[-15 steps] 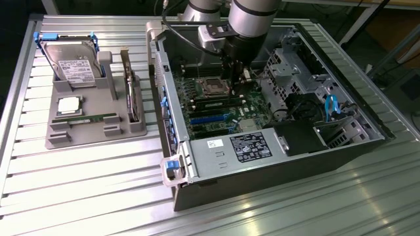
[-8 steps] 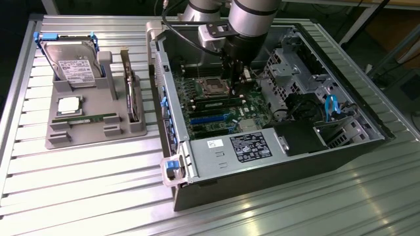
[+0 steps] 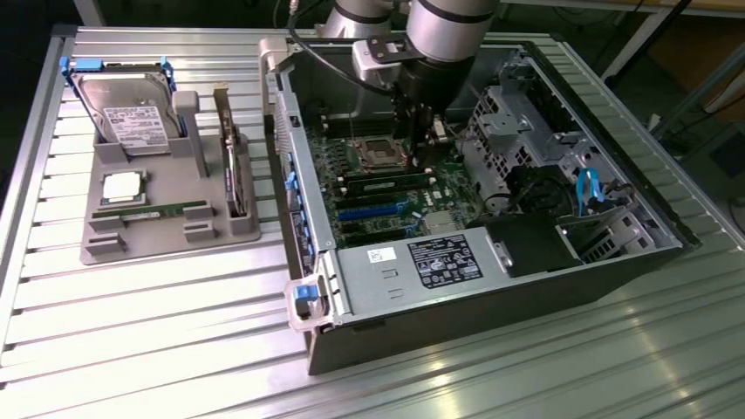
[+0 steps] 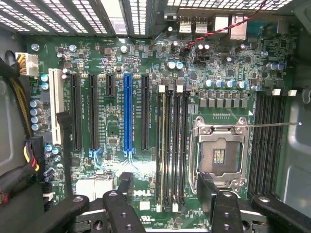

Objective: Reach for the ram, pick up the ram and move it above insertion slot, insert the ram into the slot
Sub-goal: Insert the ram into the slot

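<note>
Bench point(image 3: 140, 332) carries an open computer case point(image 3: 605, 262) and, to the exterior view's left of it, a grey tray point(image 3: 215, 231). One ram point(image 3: 149, 211) lies in the tray. Hand point(image 4: 165, 187), fingers apart and empty, hangs inside the case above the slot point(image 4: 167, 145).
</note>
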